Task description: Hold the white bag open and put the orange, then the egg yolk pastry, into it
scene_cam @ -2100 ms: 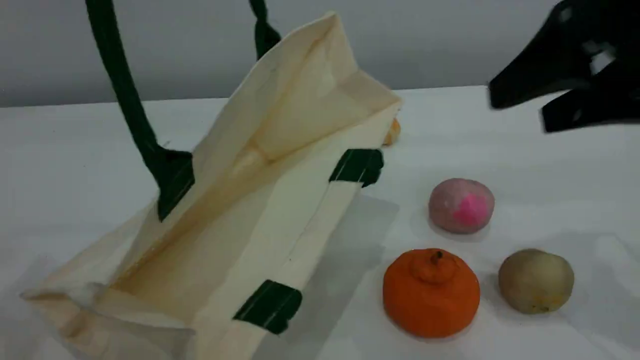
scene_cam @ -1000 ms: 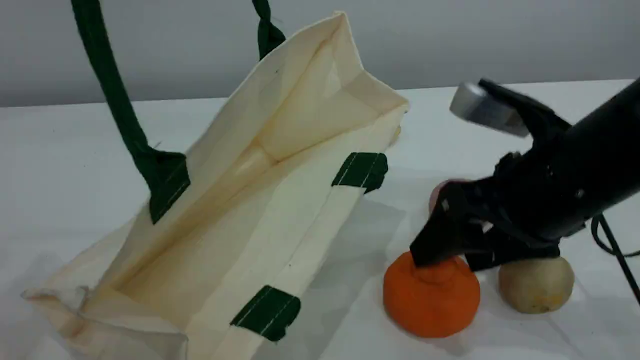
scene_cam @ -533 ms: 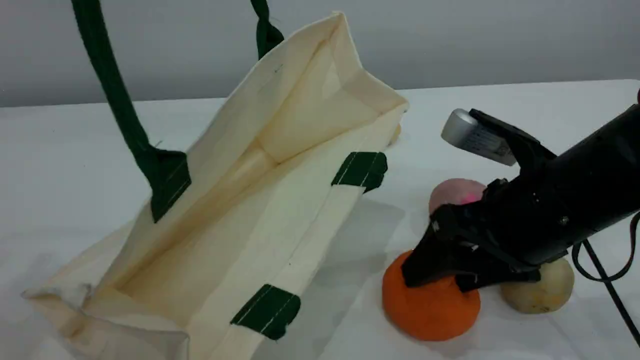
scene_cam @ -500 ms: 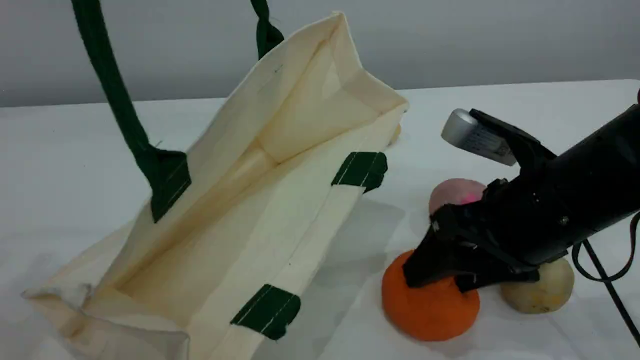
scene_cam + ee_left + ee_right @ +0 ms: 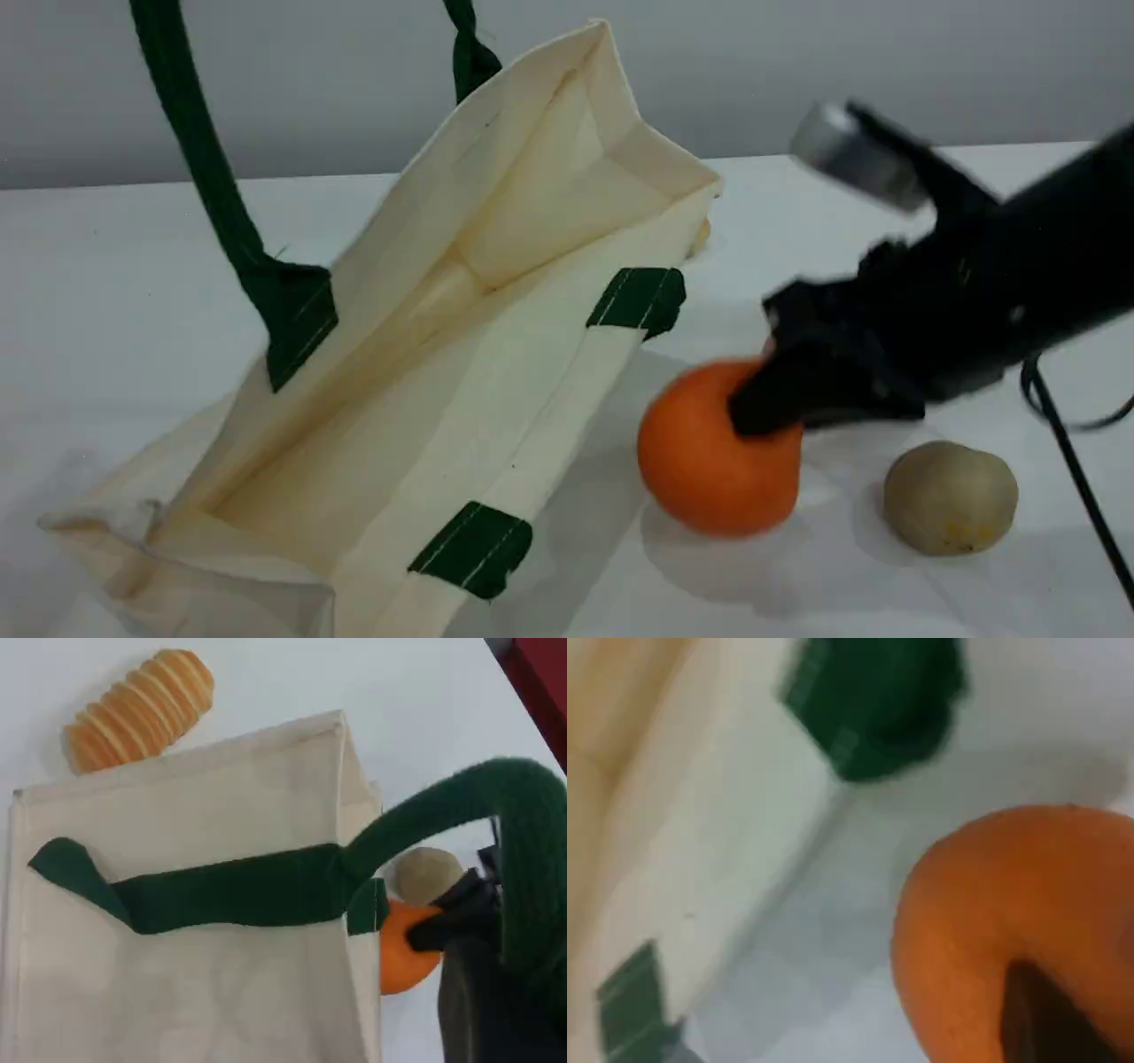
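White tabletop (image 5: 133, 266) under a grey wall; my right claw (image 5: 771, 403) is clamped on the orange (image 5: 700, 461), which hangs clear of the surface just beside the open mouth of the white bag (image 5: 496, 292); the left claw (image 5: 478, 1010) pinches the green strap (image 5: 208, 177), holding the rim up; I'd carry the fruit over the near rim, lower it well inside, then release; the egg yolk pastry (image 5: 950, 498) waits nearby.

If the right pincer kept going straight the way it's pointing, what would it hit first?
Past the orange the right pincer grips, probably the white tabletop; depth is unclear.
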